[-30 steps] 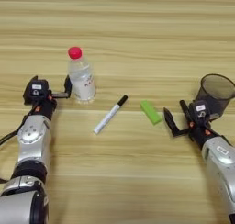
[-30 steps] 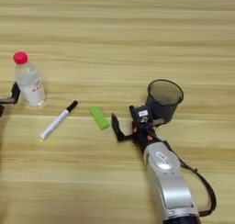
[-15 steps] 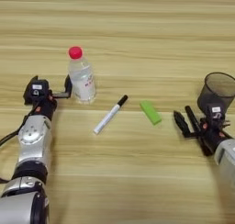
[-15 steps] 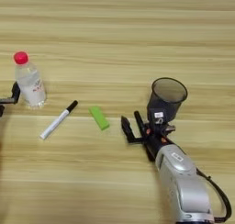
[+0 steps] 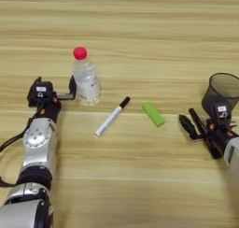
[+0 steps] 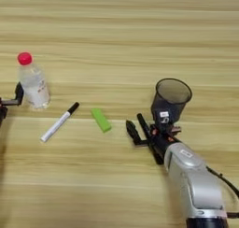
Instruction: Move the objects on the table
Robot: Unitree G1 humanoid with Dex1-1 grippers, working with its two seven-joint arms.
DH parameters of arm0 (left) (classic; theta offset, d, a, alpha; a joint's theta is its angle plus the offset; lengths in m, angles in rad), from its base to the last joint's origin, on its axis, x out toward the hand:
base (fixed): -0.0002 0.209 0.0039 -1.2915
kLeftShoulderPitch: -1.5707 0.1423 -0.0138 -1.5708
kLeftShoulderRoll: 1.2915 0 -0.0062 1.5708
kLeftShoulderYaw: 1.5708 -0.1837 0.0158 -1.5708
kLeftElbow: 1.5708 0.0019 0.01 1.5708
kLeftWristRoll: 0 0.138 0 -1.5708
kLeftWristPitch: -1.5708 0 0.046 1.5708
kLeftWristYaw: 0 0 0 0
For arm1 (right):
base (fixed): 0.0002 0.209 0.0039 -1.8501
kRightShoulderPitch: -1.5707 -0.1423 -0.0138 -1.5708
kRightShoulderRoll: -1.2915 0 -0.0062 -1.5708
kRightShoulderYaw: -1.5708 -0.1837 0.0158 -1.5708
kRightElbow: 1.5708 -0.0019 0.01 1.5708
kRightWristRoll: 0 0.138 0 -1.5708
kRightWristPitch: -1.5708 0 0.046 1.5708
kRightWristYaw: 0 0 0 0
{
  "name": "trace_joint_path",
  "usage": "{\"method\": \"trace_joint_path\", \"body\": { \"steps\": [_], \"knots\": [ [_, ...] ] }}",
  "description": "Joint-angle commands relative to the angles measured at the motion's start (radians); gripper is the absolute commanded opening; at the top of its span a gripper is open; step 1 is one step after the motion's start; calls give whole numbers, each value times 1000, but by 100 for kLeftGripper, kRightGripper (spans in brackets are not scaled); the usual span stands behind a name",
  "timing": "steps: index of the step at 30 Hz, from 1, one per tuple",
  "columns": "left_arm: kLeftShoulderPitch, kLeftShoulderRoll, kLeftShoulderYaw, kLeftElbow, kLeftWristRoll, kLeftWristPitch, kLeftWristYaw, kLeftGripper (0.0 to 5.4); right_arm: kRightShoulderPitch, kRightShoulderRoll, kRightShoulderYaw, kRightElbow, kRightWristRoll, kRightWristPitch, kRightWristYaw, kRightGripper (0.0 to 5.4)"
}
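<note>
Spreading under everything is the light wooden table [image 5: 140,26], its plank lines running side to side. On it, from my left: the clear plastic bottle with a red cap [image 5: 86,77] standing upright; the white marker with a black cap [image 5: 112,116] lying on a slant, cap end up and toward my right; the small green block [image 5: 153,114] just right of the marker, its long axis slanting the opposite way; and the black mesh cup [image 6: 171,99] upright at the far right.

My left gripper [image 5: 56,92] sits just left of the bottle, one black finger reaching to the bottle's side; whether it touches I cannot tell, and the fingers stand apart with nothing clamped. My right gripper [image 6: 138,130] lies in front of the cup, fingers spread and empty, aimed toward my left.

The relation I judge matters most: the green block lies to the left of my right gripper and a touch farther from me, with bare wood between. My right arm is the nearer one to the block and cup; my left is nearer the bottle and marker.

The left eye view shows my whole left forearm and gripper but cuts the cup's right rim; the right eye view shows the cup whole and only the tip of my left gripper.
</note>
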Motion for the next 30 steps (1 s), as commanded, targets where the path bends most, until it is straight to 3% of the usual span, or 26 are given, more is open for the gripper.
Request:
{"method": "trace_joint_path", "body": {
  "steps": [1, 9, 22, 30],
  "knots": [
    [26, -24, -18, -56, 11, 20, 20, 540, -23, -43, -42, -43, 40, 142, 0, 539],
    [52, -44, -32, -121, 17, 42, 46, 540, -21, -80, -35, -115, 71, 261, 18, 539],
    [71, -55, -46, -170, 20, 67, 67, 540, 5, -128, 12, -106, 44, 277, 46, 539],
    [73, -53, -45, -175, 22, 70, 71, 540, 14, -138, 21, -92, 35, 259, 50, 451]
  ]
}}
